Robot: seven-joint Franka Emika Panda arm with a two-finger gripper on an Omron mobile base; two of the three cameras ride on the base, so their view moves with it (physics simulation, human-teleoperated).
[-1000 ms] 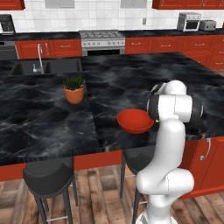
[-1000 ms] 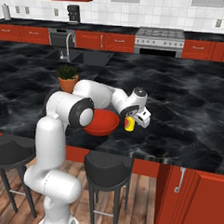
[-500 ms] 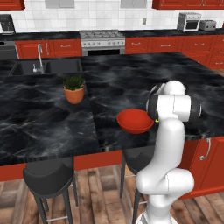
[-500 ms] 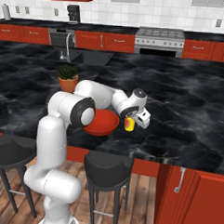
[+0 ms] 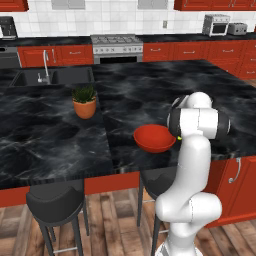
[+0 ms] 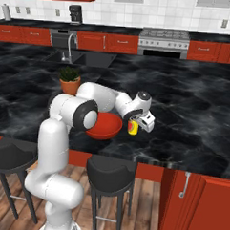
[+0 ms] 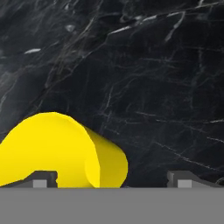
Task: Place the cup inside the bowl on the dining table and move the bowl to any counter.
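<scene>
The small yellow cup (image 6: 133,128) stands on the black marble dining table (image 6: 193,116), just right of the red-orange bowl (image 6: 104,126). My gripper (image 6: 138,124) hangs right over the cup, open, with the cup at its fingers. In the hand view the cup (image 7: 61,151) sits low and left, against the left fingertip (image 7: 41,178), while the gripper (image 7: 111,178) keeps a wide gap to the right one. Whether the fingers touch the cup I cannot tell. In the left base view the bowl (image 5: 154,138) lies near the table's front edge, and my own arm hides the hand.
An orange plant pot (image 6: 70,82) stands behind the bowl to the left. Black stools (image 6: 110,173) sit under the table's front edge. A sink (image 5: 52,76) is set in the far left of the table top. The counter (image 6: 111,40) with a stove runs along the back wall.
</scene>
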